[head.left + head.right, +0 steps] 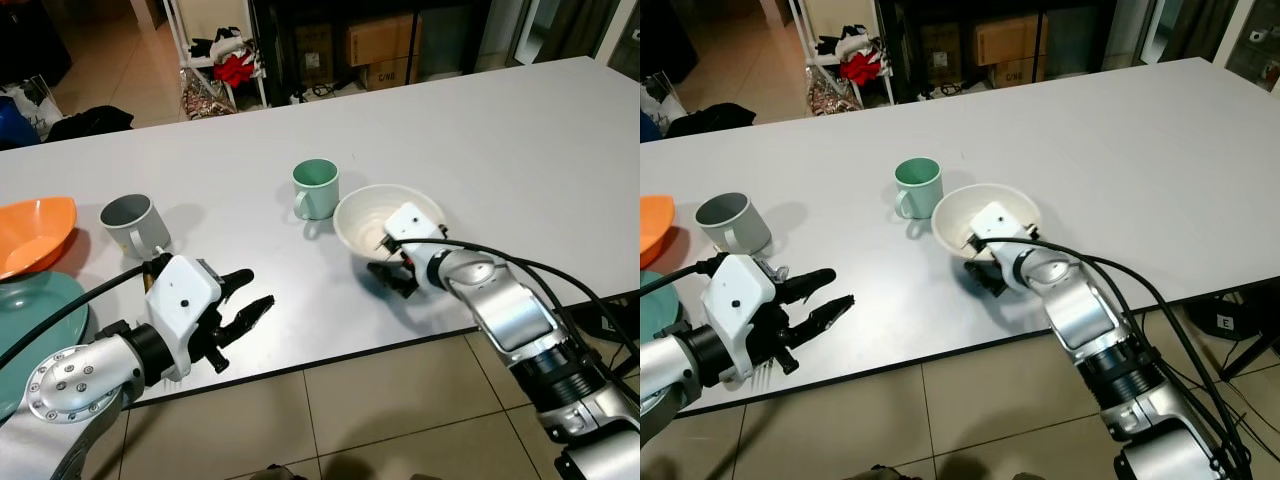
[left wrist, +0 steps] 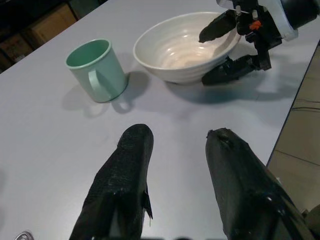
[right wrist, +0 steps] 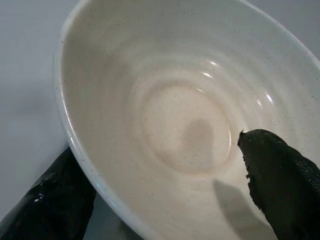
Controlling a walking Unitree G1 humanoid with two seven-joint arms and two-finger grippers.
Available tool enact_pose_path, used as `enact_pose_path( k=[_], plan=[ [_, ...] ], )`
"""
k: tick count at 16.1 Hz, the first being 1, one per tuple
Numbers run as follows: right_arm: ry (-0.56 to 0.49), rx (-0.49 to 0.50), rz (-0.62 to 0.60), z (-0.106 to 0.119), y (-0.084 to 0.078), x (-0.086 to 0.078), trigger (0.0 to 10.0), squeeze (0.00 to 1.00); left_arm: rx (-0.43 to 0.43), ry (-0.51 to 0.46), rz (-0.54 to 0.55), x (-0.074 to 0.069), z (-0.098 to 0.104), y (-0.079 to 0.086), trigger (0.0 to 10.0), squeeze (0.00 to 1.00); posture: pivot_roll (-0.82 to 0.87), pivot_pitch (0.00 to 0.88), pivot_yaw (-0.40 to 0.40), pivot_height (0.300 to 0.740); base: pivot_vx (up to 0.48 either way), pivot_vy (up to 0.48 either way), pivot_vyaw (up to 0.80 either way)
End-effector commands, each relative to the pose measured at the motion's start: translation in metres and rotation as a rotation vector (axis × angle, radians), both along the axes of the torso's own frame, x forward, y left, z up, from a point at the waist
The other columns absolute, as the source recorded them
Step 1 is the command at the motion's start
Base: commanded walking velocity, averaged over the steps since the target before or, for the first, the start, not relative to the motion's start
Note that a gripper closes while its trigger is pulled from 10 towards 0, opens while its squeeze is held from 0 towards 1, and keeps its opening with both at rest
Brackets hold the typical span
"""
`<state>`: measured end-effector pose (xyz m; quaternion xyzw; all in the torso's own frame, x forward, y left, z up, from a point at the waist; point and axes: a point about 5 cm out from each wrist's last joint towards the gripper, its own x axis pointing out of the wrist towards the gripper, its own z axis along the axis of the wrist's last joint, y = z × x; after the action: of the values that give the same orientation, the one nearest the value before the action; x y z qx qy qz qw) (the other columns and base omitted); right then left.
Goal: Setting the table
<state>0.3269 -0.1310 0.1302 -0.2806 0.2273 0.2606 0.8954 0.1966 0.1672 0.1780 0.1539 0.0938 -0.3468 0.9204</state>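
White bowl (image 1: pixel 385 218) — glazed, round, faintly ribbed — on the table (image 1: pixel 520 150), its near rim between the right gripper (image 1: pixel 392 258) jaws, one finger inside, one outside. Left gripper (image 1: pixel 243 310) — jaws parted, empty, raised.

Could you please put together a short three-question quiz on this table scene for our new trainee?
1. True or false: the right pincer straddles the rim of the white bowl, one finger inside and one outside.
2. Which mug stands nearest the white bowl? A) the grey mug B) the green mug C) a red mug
3. Fill in: the left pincer hovers over the white table with its fingers ____.

Key
1. True; the right wrist view shows the rim between the fingers, though a firm clamp cannot be confirmed.
2. B
3. Open, holding nothing.
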Motion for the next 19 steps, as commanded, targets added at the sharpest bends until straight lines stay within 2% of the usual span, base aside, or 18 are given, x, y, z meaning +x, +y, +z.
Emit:
enact_pose_path(
  k=[1, 5, 7, 9, 12, 14, 15, 18, 19],
  plan=[
    [-0.025, 0.013, -0.025, 0.009, -0.006, 0.007, 10.0, 0.0, -0.005, -0.004, -0.009, 0.001, 0.0, -0.001, 10.0, 0.0, -0.1, 0.0, 0.12, 0.74, 0.0, 0.0, 0.0],
    [-0.027, -0.012, -0.105, 0.008, -0.036, 0.016, 10.0, 0.0, -0.007, -0.006, -0.018, 0.002, 0.0, -0.002, 10.0, 0.0, -0.1, 0.0, 0.124, 0.74, 0.0, 0.0, 0.0],
    [-0.031, -0.023, -0.125, 0.008, -0.044, 0.019, 10.0, 0.0, -0.007, -0.007, -0.02, 0.002, 0.0, -0.002, 10.0, 0.0, -0.1, 0.0, 0.124, 0.74, 0.0, 0.0, 0.0],
    [-0.052, -0.059, -0.16, 0.01, -0.062, 0.025, 10.0, 0.0, -0.001, -0.01, -0.018, 0.003, -0.001, -0.002, 10.0, 0.0, -0.1, 0.0, 0.123, 0.74, 0.0, 0.0, 0.0],
    [-0.091, -0.081, -0.171, 0.017, -0.072, 0.03, 10.0, 0.0, 0.001, -0.016, -0.015, 0.004, 0.0, -0.002, 10.0, 0.0, -0.1, 0.0, 0.121, 0.74, 0.0, 0.0, 0.0],
    [-0.124, -0.1, -0.121, 0.026, -0.071, 0.032, 10.0, 0.0, -0.001, -0.017, -0.019, 0.004, 0.001, -0.003, 10.0, 0.0, -0.09, 0.0, 0.12, 0.74, 0.0, 0.0, 0.0],
    [-0.129, -0.077, -0.104, 0.031, -0.069, 0.032, 10.0, 0.0, -0.003, -0.018, -0.022, 0.004, 0.001, -0.003, 10.0, 0.0, -0.09, 0.0, 0.12, 0.74, 0.0, 0.0, 0.0],
    [-0.125, 0.073, -0.045, 0.057, -0.063, 0.021, 10.0, 0.0, -0.016, -0.015, -0.022, 0.003, 0.002, -0.004, 10.0, 0.0, -0.09, 0.0, 0.113, 0.74, 0.0, 0.0, 0.0],
    [-0.113, 0.113, -0.015, 0.065, -0.061, 0.01, 10.0, 0.0, -0.034, -0.007, -0.022, 0.002, 0.001, -0.005, 10.0, 0.0, -0.1, 0.0, 0.114, 0.74, 0.0, 0.0, 0.0]
  ],
)
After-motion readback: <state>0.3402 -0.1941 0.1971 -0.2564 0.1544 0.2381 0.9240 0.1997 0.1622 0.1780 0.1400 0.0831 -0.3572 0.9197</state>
